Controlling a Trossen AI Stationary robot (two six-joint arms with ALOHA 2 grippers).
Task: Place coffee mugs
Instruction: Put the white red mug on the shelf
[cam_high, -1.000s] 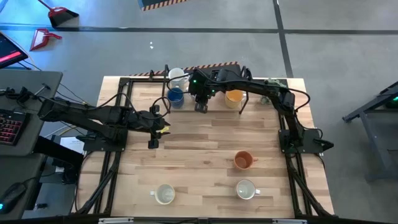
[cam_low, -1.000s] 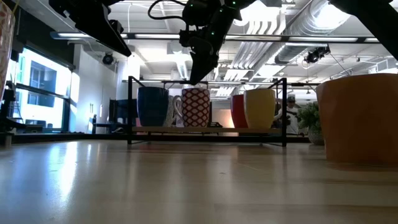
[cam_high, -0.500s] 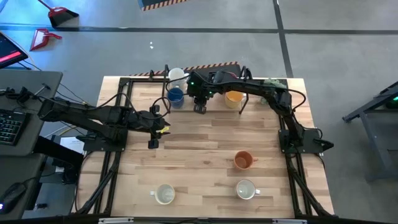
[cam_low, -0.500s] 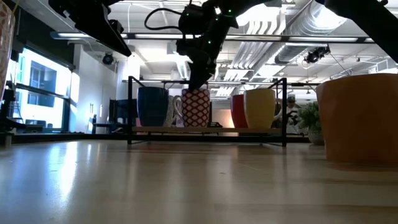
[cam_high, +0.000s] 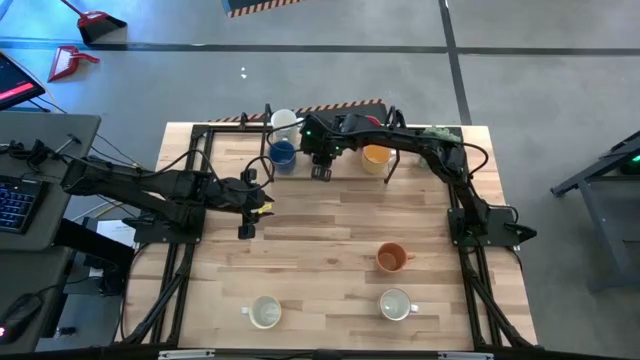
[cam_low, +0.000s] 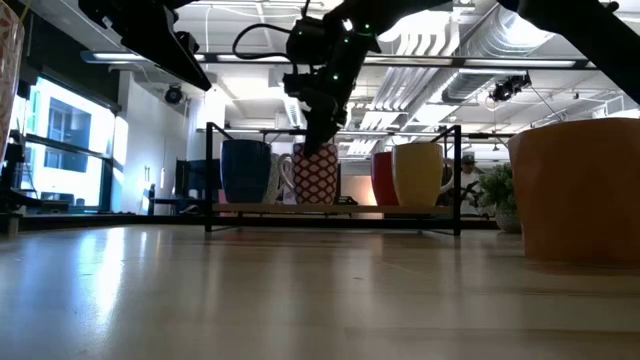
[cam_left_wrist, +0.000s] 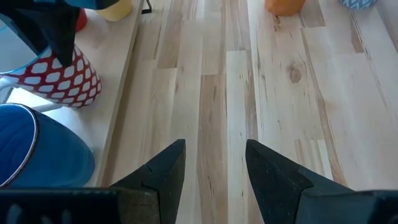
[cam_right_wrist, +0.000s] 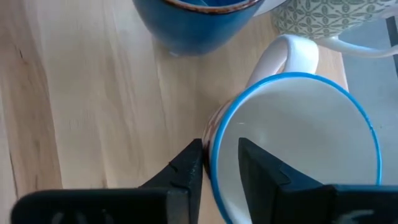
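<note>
A red-and-white patterned mug (cam_low: 315, 174) with a blue rim stands on a low shelf (cam_low: 330, 209) at the table's far edge, between a blue mug (cam_low: 245, 172) and a red mug (cam_low: 381, 178) with a yellow mug (cam_low: 418, 172) beside it. My right gripper (cam_right_wrist: 219, 149) points steeply down onto it, open, with one finger outside the rim and one inside. In the high view the gripper (cam_high: 322, 168) hides this mug. My left gripper (cam_high: 247, 226) hovers open over the table's left middle, holding nothing. My right gripper straddles the patterned mug's rim (cam_right_wrist: 214, 146) on a side away from the handle, coming from above. The outer finger (cam_right_wrist: 189, 168) lies close against the wall, while white interior shows between the wall and the inner finger (cam_right_wrist: 261, 177). I cannot tell whether it touches. The mug stands upright on the shelf.
A white mug (cam_high: 285, 122) stands behind the blue mug (cam_high: 283, 153). An orange mug (cam_high: 392, 257) and two white mugs (cam_high: 265, 313) (cam_high: 396, 304) stand on the near half of the table. A small plant (cam_low: 497, 195) sits at the far right. A black frame (cam_low: 208, 175) borders the shelf.
My right gripper has come down toward the patterned mug, from above it to its rim. The mug has stayed in place on the shelf.
</note>
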